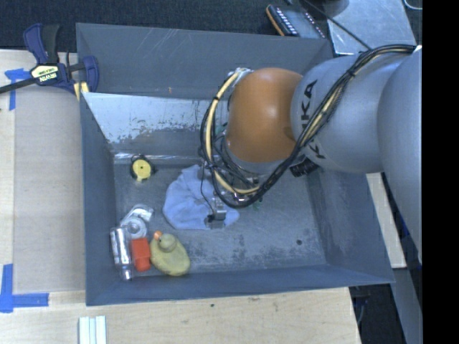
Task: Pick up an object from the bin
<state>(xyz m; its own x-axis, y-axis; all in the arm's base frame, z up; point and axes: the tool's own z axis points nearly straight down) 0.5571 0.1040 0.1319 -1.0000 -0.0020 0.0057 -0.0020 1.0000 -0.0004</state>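
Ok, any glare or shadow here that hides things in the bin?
Camera view: bright reflection on the bin's far wall; soft highlight on the arm's orange cover; the arm shades the gripper and the right edge of the pale blue cloth.

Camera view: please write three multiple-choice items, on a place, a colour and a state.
1. The small yellow round thing lies: A. left on the bin floor, near the far wall; B. right front corner; C. middle of the floor.
2. The crumpled cloth is: A. red; B. black; C. pale blue.
3. The pincer is: A. outside the bin; B. over the cloth's right edge; C. against the far wall.
Answers: 1 A, it lies alone there; 2 C, its folds show pale blue; 3 B, it hangs at that edge.
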